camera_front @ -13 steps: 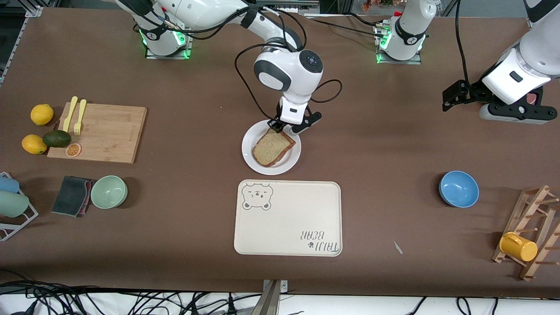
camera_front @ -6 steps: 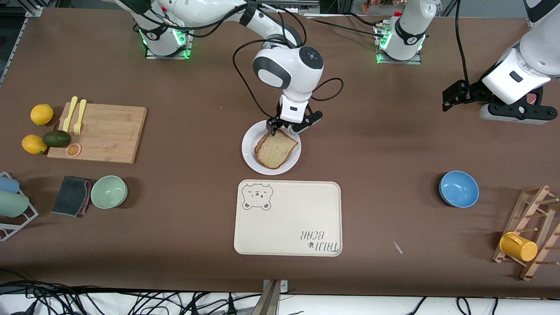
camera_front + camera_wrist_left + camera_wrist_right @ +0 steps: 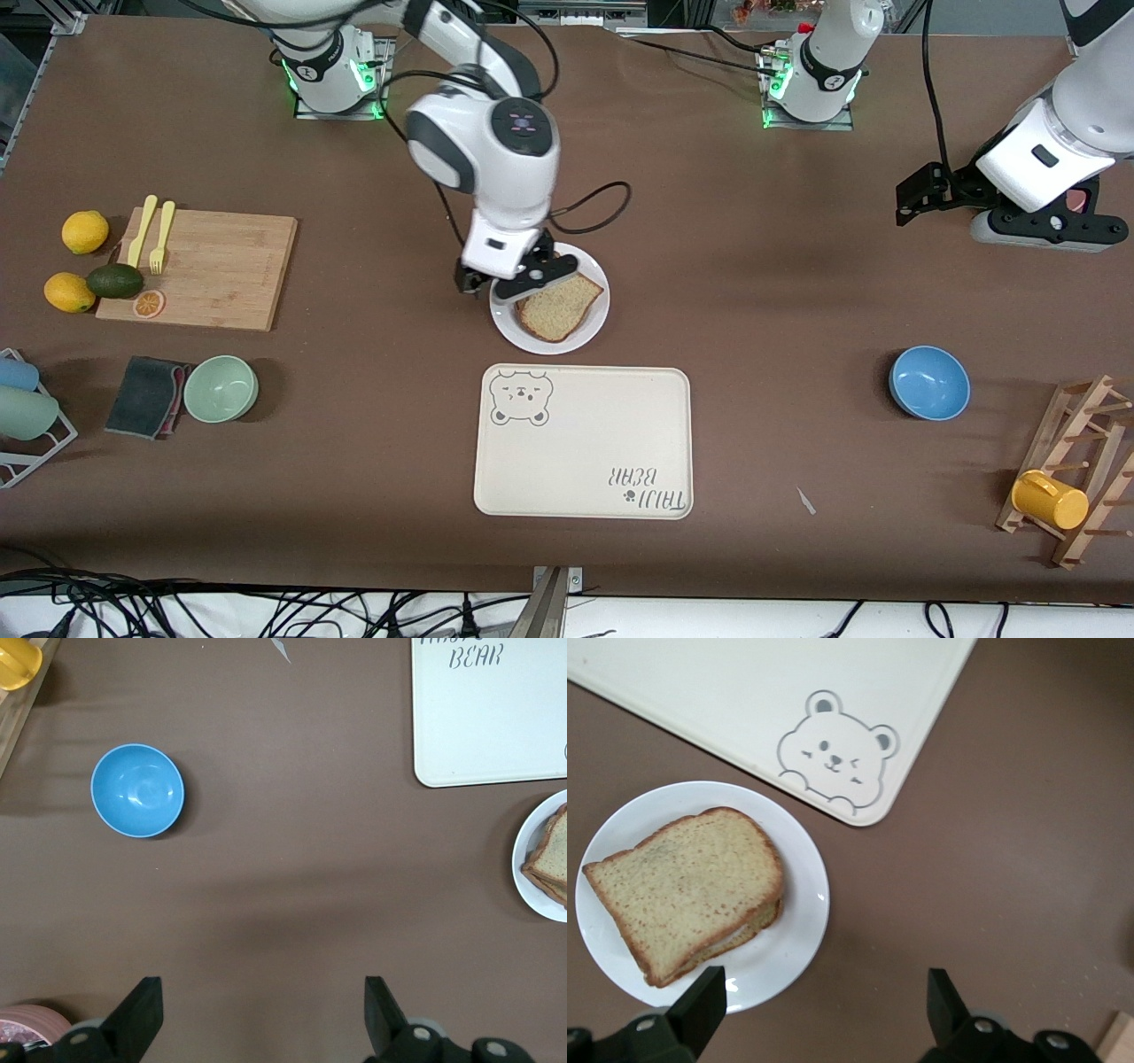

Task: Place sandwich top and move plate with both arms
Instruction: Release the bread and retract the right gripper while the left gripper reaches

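The sandwich top (image 3: 558, 308), a plain brown slice, lies flat on another slice on the white plate (image 3: 532, 337). My right gripper (image 3: 500, 282) is open and empty, well above the plate's rim toward the right arm's end. In the right wrist view the gripper (image 3: 824, 1001) has one finger over the plate (image 3: 797, 930), beside the bread (image 3: 687, 890). My left gripper (image 3: 908, 199) waits open and empty above the table at the left arm's end. The left wrist view shows that gripper (image 3: 263, 1010) over bare table, with the plate (image 3: 532, 895) at the frame's edge.
A cream bear tray (image 3: 585, 443) lies just nearer the camera than the plate. A blue bowl (image 3: 928, 383) and a wooden rack with a yellow cup (image 3: 1050, 499) are toward the left arm's end. A cutting board (image 3: 213, 266) and a green bowl (image 3: 221, 388) are toward the right arm's end.
My right gripper has left the bread's farther corner and swung to the plate's rim toward the right arm's end. The bread shifted slightly and lies released. The left arm has not moved.
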Robot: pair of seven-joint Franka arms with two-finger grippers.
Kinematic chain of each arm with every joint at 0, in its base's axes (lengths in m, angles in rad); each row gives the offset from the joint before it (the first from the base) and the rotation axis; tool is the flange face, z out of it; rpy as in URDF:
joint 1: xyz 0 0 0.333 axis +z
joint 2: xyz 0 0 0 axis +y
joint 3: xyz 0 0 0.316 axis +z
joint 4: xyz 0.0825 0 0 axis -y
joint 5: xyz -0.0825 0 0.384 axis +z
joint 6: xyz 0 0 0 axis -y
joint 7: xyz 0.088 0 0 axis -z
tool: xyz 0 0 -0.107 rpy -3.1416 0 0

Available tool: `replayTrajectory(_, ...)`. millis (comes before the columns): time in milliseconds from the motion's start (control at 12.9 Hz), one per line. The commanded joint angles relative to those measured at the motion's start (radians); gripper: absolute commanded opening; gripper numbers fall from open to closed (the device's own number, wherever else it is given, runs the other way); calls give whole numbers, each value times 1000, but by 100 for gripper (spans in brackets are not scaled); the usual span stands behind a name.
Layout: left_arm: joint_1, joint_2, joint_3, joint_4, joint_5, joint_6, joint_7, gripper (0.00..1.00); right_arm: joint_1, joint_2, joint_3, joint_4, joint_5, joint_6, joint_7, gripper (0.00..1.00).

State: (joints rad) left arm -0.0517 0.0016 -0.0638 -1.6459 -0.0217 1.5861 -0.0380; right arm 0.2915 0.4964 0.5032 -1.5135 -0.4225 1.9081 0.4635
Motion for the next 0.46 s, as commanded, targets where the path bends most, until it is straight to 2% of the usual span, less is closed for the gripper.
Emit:
replayTrajectory(0, -7, 18, -1, 15, -27, -23, 0, 100, -52, -169, -18, -164, 121, 16, 4, 100)
replayTrajectory(232, -26, 46, -21, 15, -46, -28, 3, 100, -161, -307, -60, -215, 235, -24, 3, 100)
replayTrajectory(387, -27, 69, -30, 14, -118, -28, 3, 100, -184, -383, -141, -270, 257, -26, -5, 100)
